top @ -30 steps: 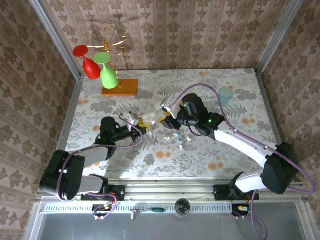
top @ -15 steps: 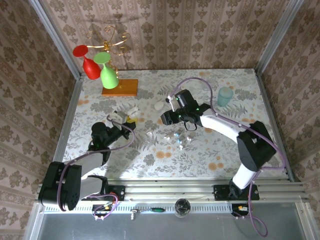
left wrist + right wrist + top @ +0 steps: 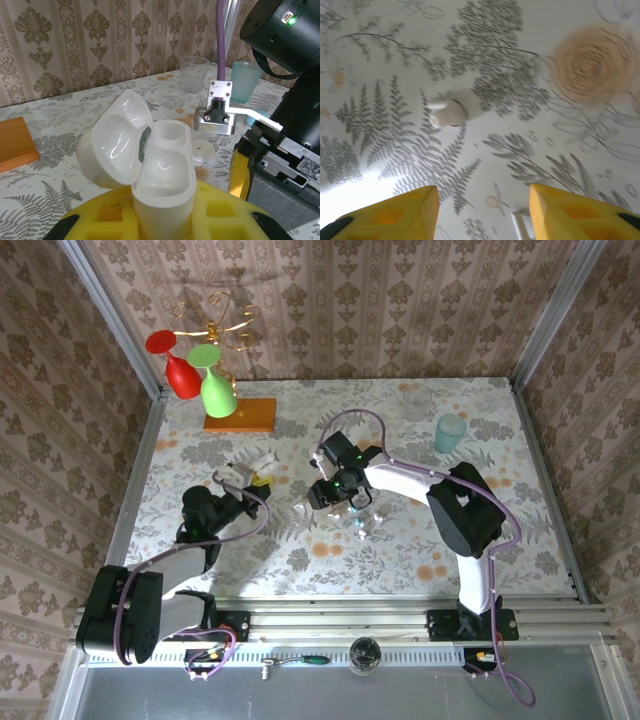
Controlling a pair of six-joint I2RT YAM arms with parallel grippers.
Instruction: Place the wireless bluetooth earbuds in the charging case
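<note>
Earbud [image 3: 446,113] before spread right hand [image 3: 482,199]

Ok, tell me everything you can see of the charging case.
The charging case is a small rounded pebble shape in what looks like glossy whitish plastic. It stands upright, with its hinged lid swung open to the left in the left wrist view. Two smooth wells show in the base, and both look empty. The left gripper is shut on its lower body, with yellow padded fingers on either side. Nothing else seems to touch it.
</note>
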